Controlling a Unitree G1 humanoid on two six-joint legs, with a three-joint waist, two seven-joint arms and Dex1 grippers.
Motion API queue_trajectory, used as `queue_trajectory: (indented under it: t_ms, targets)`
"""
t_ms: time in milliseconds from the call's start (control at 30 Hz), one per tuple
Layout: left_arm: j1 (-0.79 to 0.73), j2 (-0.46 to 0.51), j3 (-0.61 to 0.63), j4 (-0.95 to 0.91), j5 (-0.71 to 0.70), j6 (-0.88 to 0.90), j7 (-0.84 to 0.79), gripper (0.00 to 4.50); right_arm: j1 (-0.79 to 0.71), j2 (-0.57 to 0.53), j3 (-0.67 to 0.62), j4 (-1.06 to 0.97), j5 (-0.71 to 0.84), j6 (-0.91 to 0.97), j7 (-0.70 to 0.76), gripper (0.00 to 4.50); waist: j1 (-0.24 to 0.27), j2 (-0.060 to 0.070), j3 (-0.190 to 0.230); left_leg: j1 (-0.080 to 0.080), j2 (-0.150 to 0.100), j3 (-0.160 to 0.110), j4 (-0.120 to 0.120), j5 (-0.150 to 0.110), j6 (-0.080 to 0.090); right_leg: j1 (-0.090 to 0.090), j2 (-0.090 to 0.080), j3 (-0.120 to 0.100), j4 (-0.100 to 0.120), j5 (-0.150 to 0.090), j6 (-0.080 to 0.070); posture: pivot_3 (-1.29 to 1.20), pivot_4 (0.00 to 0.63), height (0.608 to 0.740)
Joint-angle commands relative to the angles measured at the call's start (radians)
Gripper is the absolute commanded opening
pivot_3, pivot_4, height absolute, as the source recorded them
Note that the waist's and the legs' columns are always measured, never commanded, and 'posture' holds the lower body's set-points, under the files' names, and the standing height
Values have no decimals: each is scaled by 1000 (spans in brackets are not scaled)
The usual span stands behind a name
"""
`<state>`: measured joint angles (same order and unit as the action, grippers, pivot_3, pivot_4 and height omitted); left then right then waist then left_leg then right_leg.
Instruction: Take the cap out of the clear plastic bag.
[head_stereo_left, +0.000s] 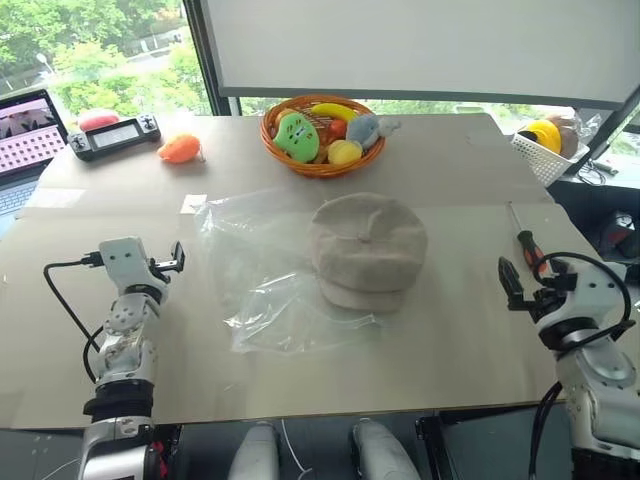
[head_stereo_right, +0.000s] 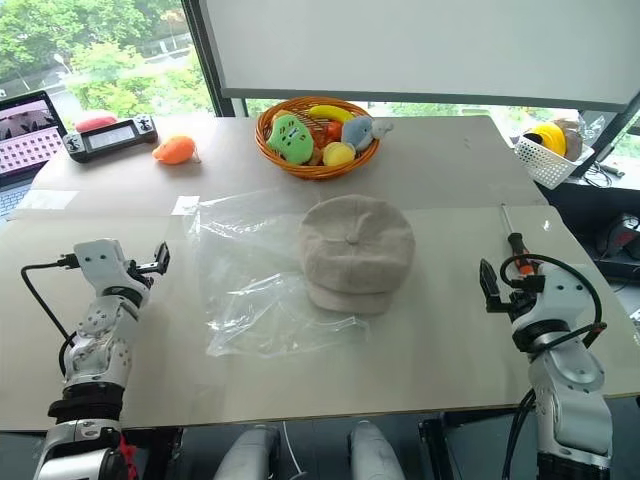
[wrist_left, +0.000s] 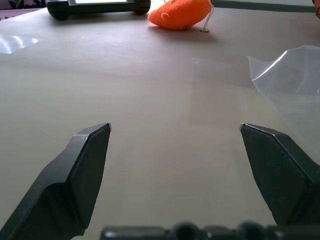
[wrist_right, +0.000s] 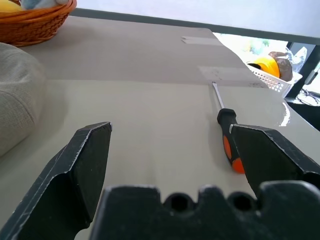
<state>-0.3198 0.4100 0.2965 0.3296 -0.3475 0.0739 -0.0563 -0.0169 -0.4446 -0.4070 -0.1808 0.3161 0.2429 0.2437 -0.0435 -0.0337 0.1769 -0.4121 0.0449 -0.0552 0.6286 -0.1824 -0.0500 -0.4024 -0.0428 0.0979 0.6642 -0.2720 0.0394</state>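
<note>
The cap (head_stereo_left: 367, 250) is seen at mid-bench, crown up, brim toward the near edge. It rests on the right part of the clear plastic bag (head_stereo_left: 262, 280), which is spread flat and crinkled to the cap's left; whether any of the cap is covered by plastic cannot be told.

The left pincer (wrist_left: 175, 135) is held low over bare bench (head_stereo_left: 450, 180) at the left, fingers spread wide, nothing gripped; a corner of the bag is noted just beside one finger in the left wrist view. The right pincer (wrist_right: 172, 135) is likewise spread wide and empty at the right, with a screwdriver (wrist_right: 227, 130) lying ahead of it.

A fruit basket (head_stereo_left: 322, 135) is placed beyond the cap. An orange toy (head_stereo_left: 180, 149) and a handheld console (head_stereo_left: 113, 135) are noted at far left.
</note>
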Motion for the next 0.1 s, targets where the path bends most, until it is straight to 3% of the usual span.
queue_trajectory:
  t_ms: [33,100]
  targets:
    - [11,-15,20,-50,14,-23,-10,4446,-13,0,-11,1,-8,-40,4,4500,1,0,0,0,0,0,0,0,0,0,0,0,0,0,0,0,150,735]
    - [18,-28,20,-64,17,-23,-11,4446,-17,-1,-9,12,-9,-44,8,4500,1,0,0,0,0,0,0,0,0,0,0,0,0,0,0,0,150,735]
